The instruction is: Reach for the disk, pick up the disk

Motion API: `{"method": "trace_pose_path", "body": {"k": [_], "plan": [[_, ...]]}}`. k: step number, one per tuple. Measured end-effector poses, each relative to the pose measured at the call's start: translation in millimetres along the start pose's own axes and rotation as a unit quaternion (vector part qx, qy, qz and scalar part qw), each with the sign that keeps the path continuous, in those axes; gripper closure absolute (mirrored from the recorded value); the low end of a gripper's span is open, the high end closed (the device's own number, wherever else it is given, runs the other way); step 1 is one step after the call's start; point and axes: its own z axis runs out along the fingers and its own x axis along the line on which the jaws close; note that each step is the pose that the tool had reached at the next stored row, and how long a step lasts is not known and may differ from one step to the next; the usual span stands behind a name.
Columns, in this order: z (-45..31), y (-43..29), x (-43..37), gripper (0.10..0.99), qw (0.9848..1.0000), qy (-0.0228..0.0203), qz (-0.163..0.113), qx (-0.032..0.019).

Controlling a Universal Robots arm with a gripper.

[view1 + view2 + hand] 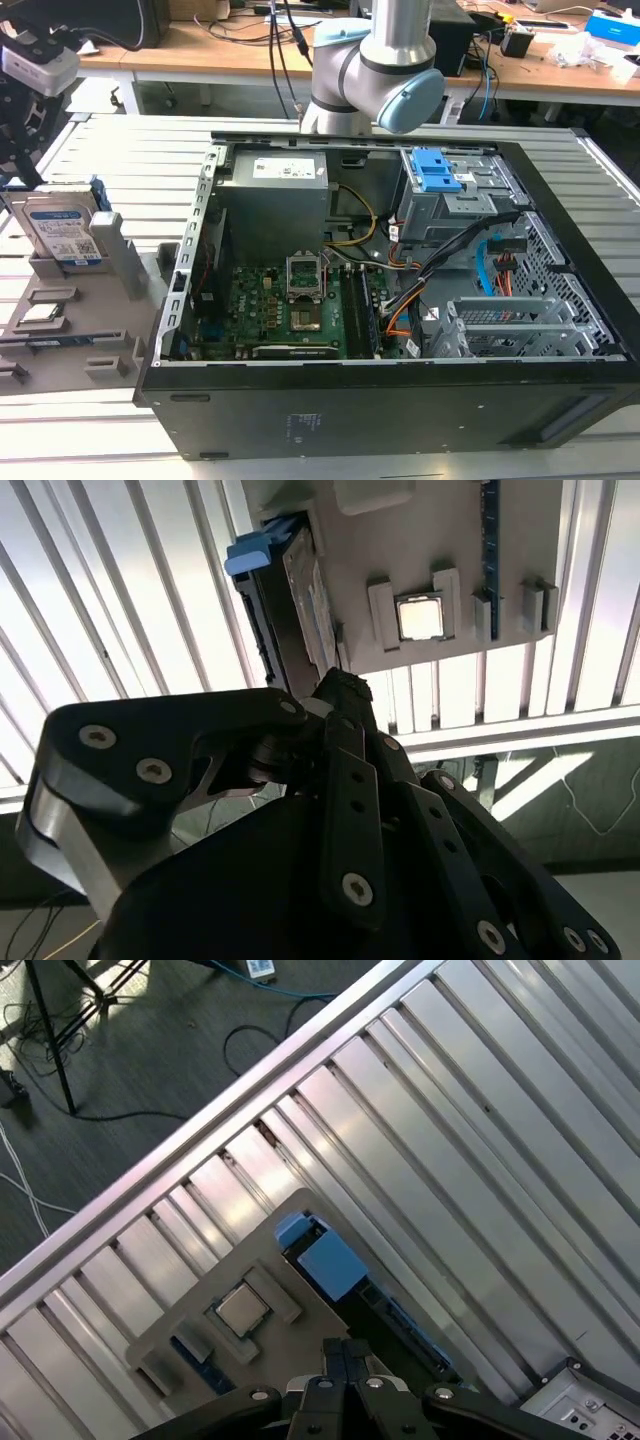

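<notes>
Reaching is the step in hand: the gripper (345, 1360) hangs above the disk (62, 232), apart from it. The disk stands on edge in a grey holder (128, 268), at the exterior view's left of the computer case (400, 420). The fingers (332, 1370) look pressed together, holding nothing. A grasp would likely call for spreading them first.

Strong glare is thrown off the ribbed silver metal tabletop (480, 1110) in both wrist views, and the black jointed tool (335, 685) is rendered in dark silhouette. In the exterior view, harsh bright light is seen on the tabletop, with the open black computer case (400, 410) shadowed inside.
</notes>
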Motion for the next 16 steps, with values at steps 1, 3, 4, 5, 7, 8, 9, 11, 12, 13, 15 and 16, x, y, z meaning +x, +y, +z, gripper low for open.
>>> {"method": "trace_pose_path", "body": {"k": [1, 3, 4, 5, 7, 8, 9, 11, 12, 13, 15, 16], "plan": [[0.0, 0.0, 0.0, 0.980, 1.0000, 0.0002, -0.007, 0.0000], [0.0, 0.0, 0.0, 0.980, 0.9999, 0.0006, -0.016, 0.0000], [0.0, 0.0, 0.0, 0.980, 0.9998, 0.0008, -0.022, 0.0000], [0.0, 0.0, 0.0, 0.980, 0.9997, 0.0010, -0.026, 0.0000], [0.0, 0.0, 0.0, 0.980, 0.9993, 0.0014, -0.037, 0.0000], [0.0, 0.0, 0.0, 0.980, 0.9991, 0.0016, -0.042, 0.0000], [0.0, 0.0, 0.0, 0.980, 0.9989, 0.0018, -0.047, 0.0000], [0.0, 0.0, 0.0, 0.980, 0.9984, 0.0022, -0.057, 0.0000], [0.0, 0.0, 0.0, 0.980, 0.9980, 0.0024, -0.063, 0.0000], [0.0, 0.0, 0.0, 0.980, 0.9974, 0.0027, -0.071, 0.0000], [0.0, 0.0, 0.0, 0.980, 0.9969, 0.0030, -0.079, 0.0000], [0.0, 0.0, 0.0, 0.980, 0.9965, 0.0032, -0.084, 0.0000]]}}
